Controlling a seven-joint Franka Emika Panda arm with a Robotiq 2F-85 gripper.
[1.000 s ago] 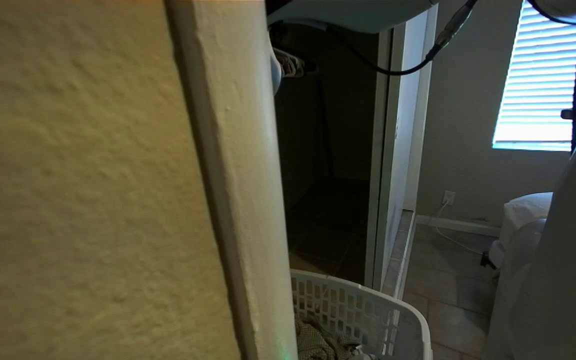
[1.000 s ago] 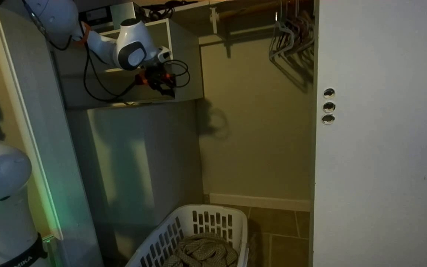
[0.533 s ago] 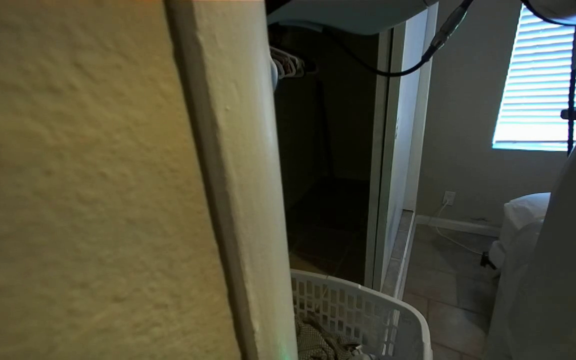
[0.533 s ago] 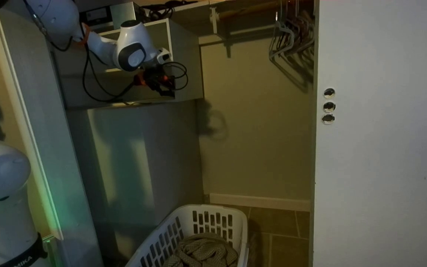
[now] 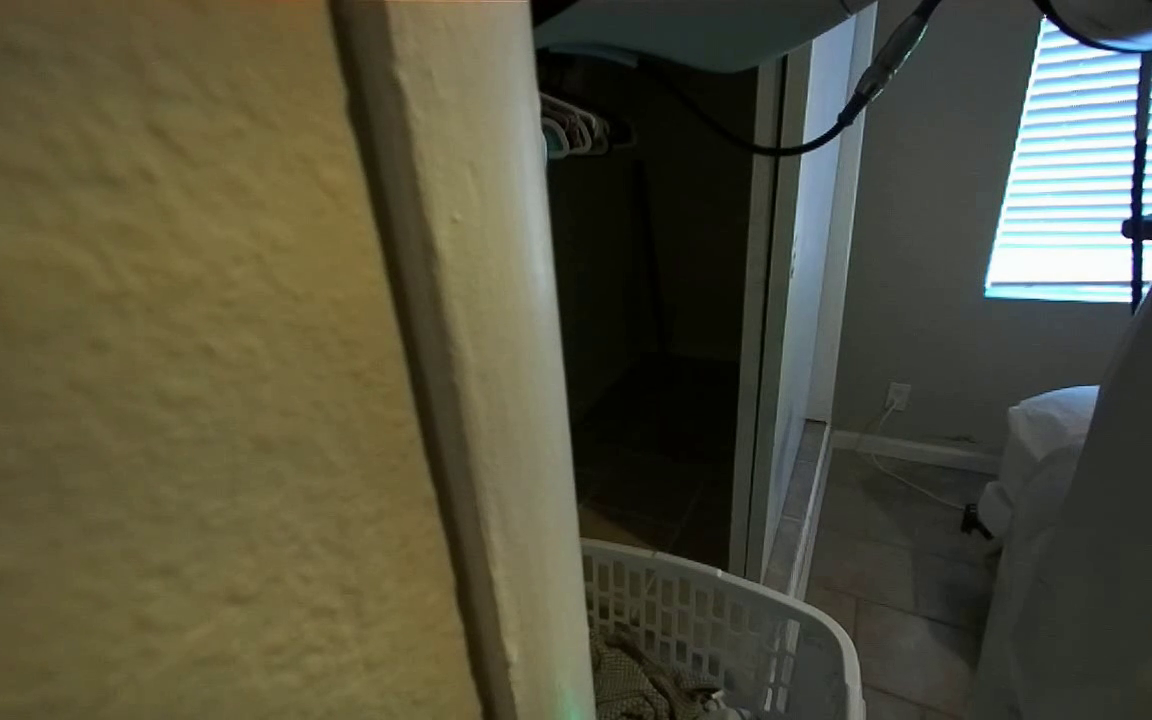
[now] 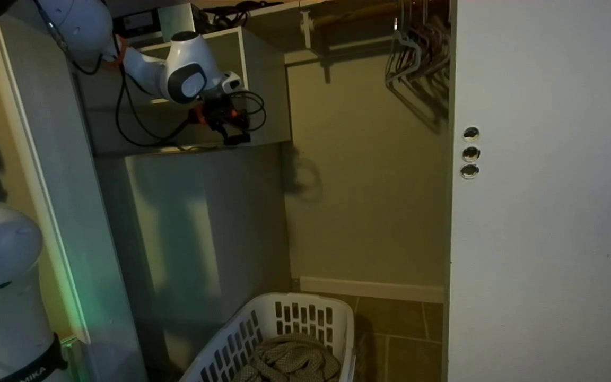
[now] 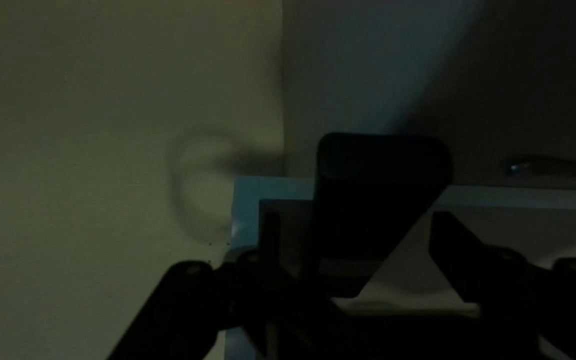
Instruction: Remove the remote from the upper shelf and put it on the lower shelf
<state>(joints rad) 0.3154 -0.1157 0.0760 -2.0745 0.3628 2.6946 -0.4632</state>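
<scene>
Fingers (image 7: pixel 270 234) spread, a robot's hand (image 7: pixel 357 231) straddles what appears to be the remote (image 7: pixel 375 205), a dark, round-cornered block deep in shadow in the wrist view. Grey gaps show on either side, between the remote and the fingers; whether it rests on a shelf cannot be told. Its broad end reaches beyond the fingers, across the pale edge of a cabinet (image 7: pixel 528 197). In an exterior view, the lower shelf (image 6: pixel 165 151) runs beside the hand, and a white laundry basket (image 6: pixel 311 298) holding cloth (image 6: pixel 295 358) stands well below it.
</scene>
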